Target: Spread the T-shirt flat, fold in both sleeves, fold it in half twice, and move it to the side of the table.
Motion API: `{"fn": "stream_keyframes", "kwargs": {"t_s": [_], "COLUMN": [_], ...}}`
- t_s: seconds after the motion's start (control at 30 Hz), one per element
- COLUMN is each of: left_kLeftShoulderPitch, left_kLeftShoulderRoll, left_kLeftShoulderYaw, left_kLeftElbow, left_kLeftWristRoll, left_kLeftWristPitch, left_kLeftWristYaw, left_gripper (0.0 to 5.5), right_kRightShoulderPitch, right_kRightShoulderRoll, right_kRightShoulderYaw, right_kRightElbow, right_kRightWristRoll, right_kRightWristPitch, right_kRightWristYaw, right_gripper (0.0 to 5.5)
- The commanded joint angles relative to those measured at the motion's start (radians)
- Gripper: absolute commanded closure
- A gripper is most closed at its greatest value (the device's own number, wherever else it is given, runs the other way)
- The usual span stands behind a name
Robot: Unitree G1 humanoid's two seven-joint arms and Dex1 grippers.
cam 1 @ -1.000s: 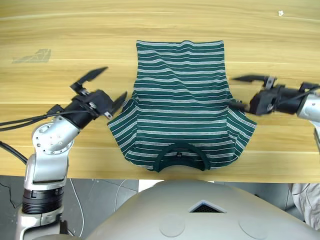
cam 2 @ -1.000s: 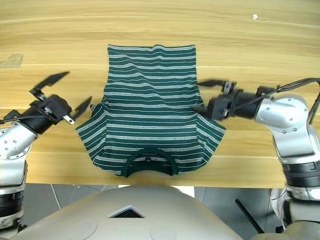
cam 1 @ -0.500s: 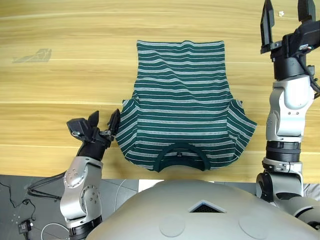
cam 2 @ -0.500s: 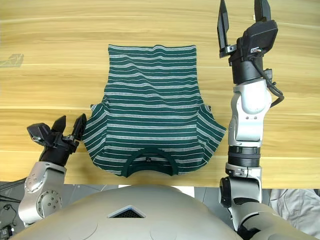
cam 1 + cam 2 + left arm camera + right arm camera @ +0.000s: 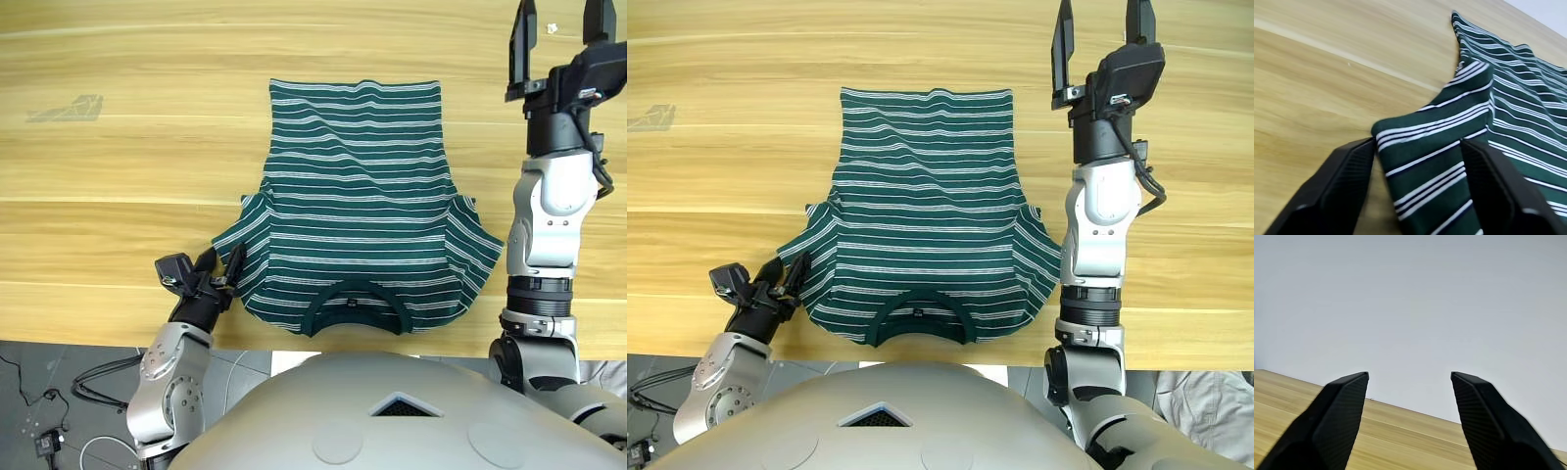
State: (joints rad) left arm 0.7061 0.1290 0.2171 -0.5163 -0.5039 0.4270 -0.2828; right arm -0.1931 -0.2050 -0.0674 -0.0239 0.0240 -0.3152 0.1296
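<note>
One broad wooden table [image 5: 147, 147] is occupied by the T-shirt [image 5: 358, 206]. It is laid flat near the front edge, with the collar [image 5: 358, 304] toward the robot, the hem toward the far side and both short sleeves spread outward. The cloth is judged light, soft and limp. It is likely to sag and crease wherever it is unsupported and may drag on the wood, so a sleeve is best taken at its outer cuff, both layers pinched together.

The right arm is stretched forward past the right sleeve [image 5: 475, 245]. The right gripper [image 5: 558, 20] is aimed at the far side of the table, well apart from the cloth, with its jaws spread wide on nothing. The left arm is kept low at the front edge. The left gripper [image 5: 221, 257] is set at the corner of the left sleeve [image 5: 240, 230], with its jaws parted on either side of the cuff and not yet closed. A small white scrap [image 5: 551, 26] is seen far back on the table.
</note>
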Motion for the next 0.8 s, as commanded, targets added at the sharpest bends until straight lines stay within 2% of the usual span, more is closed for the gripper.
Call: {"fn": "stream_keyframes", "kwargs": {"t_s": [0.03, 0.4, 0.5, 0.63, 0.8], "left_kLeftShoulderPitch": [-0.005, -0.028, -0.029, -0.028, 0.009], "left_kLeftShoulderRoll": [0.028, 0.016, 0.013, 0.014, 0.037], "left_kLeftShoulderYaw": [0.002, -0.031, -0.039, -0.046, -0.115], "left_kLeftElbow": [0.061, 0.101, 0.107, 0.113, 0.053], "left_kLeftWristRoll": [0.058, 0.106, 0.11, 0.13, 0.238], "left_kLeftWristPitch": [-0.012, -0.087, -0.099, -0.135, -0.304], "left_kLeftWristYaw": [0.015, 0.023, 0.025, 0.024, -0.024], "left_gripper": [3.18, 5.13, 5.47, 5.47, 5.47], "right_kRightShoulderPitch": [-0.011, -0.012, -0.011, -0.004, -0.004], "right_kRightShoulderRoll": [0.004, 0.002, 0.0, -0.003, -0.002], "right_kRightShoulderYaw": [0.011, 0.037, 0.042, 0.047, 0.051], "right_kRightElbow": [0.018, 0.049, 0.057, 0.058, 0.066], "right_kRightWristRoll": [-0.01, -0.022, -0.023, -0.025, -0.027], "right_kRightWristPitch": [-0.008, -0.024, -0.027, -0.028, -0.029], "right_kRightWristYaw": [0.007, 0.016, 0.019, 0.021, 0.026], "right_gripper": [2.38, 2.38, 2.38, 2.38, 2.38]}}
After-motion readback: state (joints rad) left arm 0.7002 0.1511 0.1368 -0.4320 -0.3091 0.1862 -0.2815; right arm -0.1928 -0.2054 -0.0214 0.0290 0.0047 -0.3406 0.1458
